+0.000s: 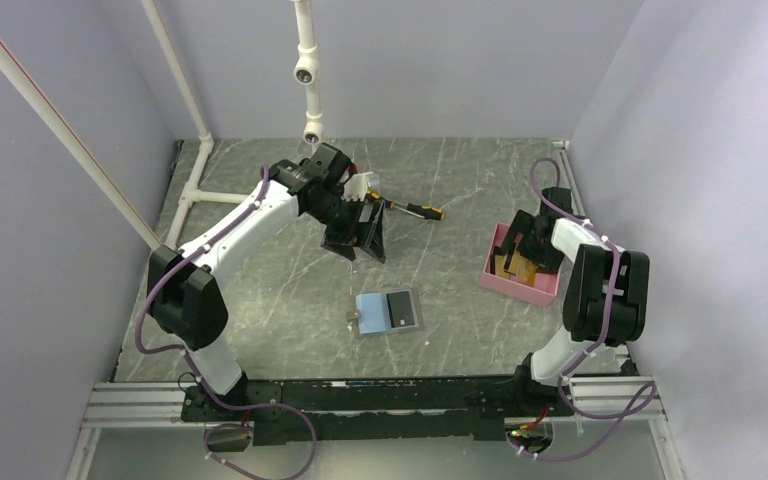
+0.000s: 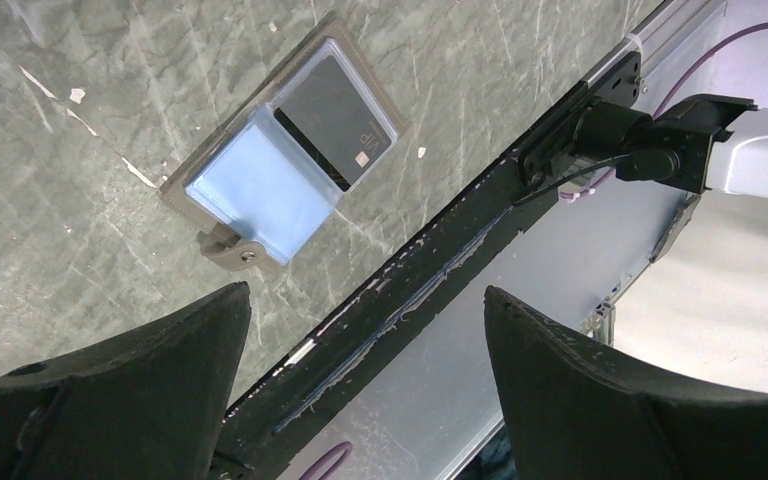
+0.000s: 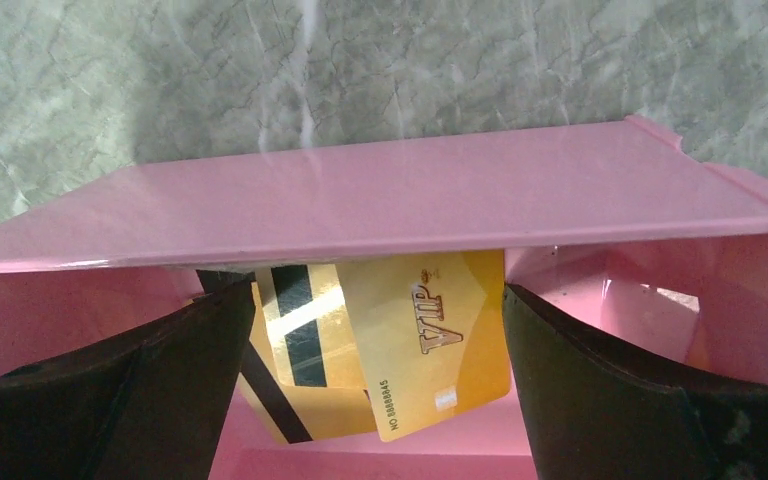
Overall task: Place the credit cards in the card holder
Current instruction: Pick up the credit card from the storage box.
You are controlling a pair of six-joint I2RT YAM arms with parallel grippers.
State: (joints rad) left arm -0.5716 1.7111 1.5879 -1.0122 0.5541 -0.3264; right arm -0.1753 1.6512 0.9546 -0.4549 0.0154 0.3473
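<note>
Grey folding card holder [image 1: 388, 313], black card [image 2: 335, 120] inside, lies open mid-tabletop [image 1: 280, 290]. At 3 o'clock, gold cards [image 3: 415, 340] fill a pink plastic tray [image 3: 410, 200] under the wide-open, empty right gripper [image 3: 375, 295]; left gripper [image 2: 365, 300] likewise, 11 o'clock.

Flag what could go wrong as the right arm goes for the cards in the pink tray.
The gold cards overlap: the open right gripper may pinch two or slip off one. Its fingers sit close to the wall of the pink tray and could drag it. The card holder lies unheld, the open left gripper up off it; it may slide on insertion.
</note>
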